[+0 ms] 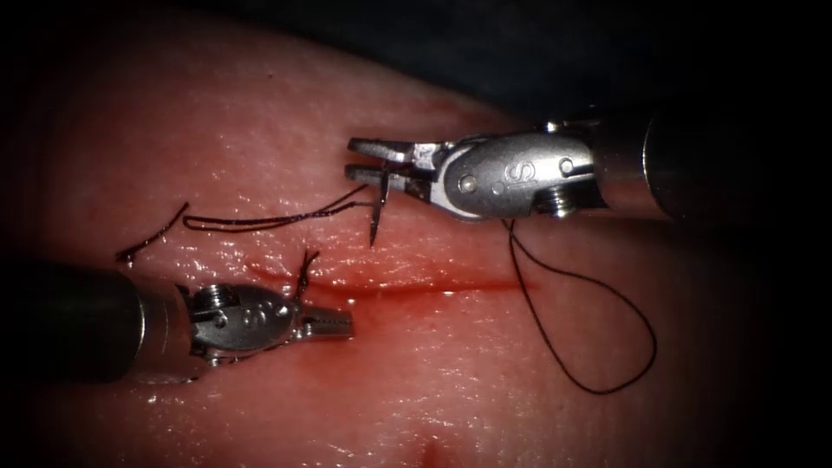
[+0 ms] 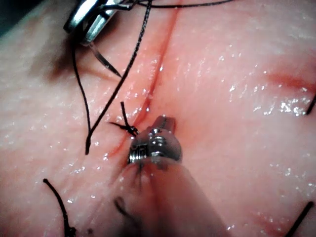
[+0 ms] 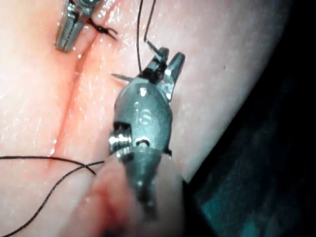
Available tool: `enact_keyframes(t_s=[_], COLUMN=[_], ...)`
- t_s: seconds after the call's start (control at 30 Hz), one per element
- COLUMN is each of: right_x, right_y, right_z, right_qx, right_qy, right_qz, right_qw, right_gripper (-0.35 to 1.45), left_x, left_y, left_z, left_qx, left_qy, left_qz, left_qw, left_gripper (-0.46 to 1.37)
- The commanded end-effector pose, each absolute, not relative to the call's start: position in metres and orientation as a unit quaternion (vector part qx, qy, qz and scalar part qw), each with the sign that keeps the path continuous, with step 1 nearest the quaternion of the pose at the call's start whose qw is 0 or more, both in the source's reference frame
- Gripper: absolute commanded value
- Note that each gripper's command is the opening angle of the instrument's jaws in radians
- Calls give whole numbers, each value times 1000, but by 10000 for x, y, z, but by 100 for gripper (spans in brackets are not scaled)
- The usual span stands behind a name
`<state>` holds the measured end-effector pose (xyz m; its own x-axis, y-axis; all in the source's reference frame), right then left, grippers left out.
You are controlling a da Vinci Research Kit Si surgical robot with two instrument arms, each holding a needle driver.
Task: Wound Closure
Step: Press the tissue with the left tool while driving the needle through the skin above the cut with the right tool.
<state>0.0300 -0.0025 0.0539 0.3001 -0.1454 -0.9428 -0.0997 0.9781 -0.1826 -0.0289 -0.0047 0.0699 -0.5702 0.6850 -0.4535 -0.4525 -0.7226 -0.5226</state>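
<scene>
The needle (image 1: 378, 212) is in my right tool (image 1: 368, 162), pinched near its thread end, the rest hanging down with the point toward 6 o'clock, just above the tissue (image 1: 260, 139) and not stuck in it. In the endoscope view that puts it on the far side of the cut (image 1: 390, 284), around 12 o'clock from the wound line. The upper jaw looks a bit spread from the lower one at the tips, but the needle is clamped further back near the hinge, so I'd call it closed on the needle. The thread (image 1: 260, 221) runs off the needle toward 9 o'clock across the tissue, and another length drops from under my right wrist and makes a big loop out toward 4 o'clock. My left tool (image 1: 334, 323) sits at about 8 o'clock from the needle, on the near side of the cut, jaws together and holding nothing as far as I can see. Right by its tip there's a little knot (image 1: 303, 269) with short cut ends sticking up at the cut's left end. Red fluid (image 1: 399, 290) pooled along the cut.
</scene>
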Motion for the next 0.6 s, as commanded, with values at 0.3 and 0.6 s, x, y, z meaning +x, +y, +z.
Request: enact_keyframes(t_s=[0.3,0.6], right_x=[302,312], right_y=[-31,-40], right_z=[543,547], right_qx=[-130,-138], right_qy=[594,600], right_qz=[-33,-41], right_qw=[793,787], right_gripper=[-35,-35], left_x=[-285,-280], left_y=[-63,-66], left_z=[713,718], left_qx=[-292,-290], left_qy=[-218,-234], left_qz=[872,867], left_qw=[328,330], left_gripper=[-7,21])
